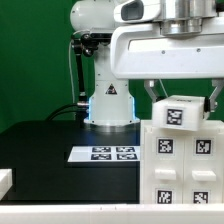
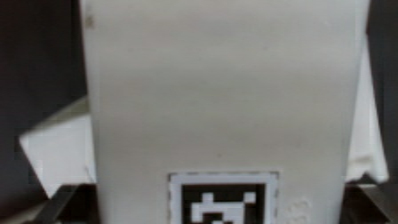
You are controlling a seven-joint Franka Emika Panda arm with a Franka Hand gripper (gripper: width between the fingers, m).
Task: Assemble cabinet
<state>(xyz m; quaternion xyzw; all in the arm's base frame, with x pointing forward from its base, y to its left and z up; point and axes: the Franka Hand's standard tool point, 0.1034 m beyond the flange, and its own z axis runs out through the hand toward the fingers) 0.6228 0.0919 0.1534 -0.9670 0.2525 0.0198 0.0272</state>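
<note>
Poised directly above cabinet [image 1: 184, 150], long axis upright beneath gripper [image 1: 181, 100]; fingers [image 2: 54, 203] clamped on the sides of a separate white marker block.

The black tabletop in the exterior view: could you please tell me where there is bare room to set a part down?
Bare black table lies between the robot base, the marker board and the small white part at that view's left edge. The strip in front of the marker board is also bare. It is crowded at the view's right, where the cabinet stands under the gripper.
</note>
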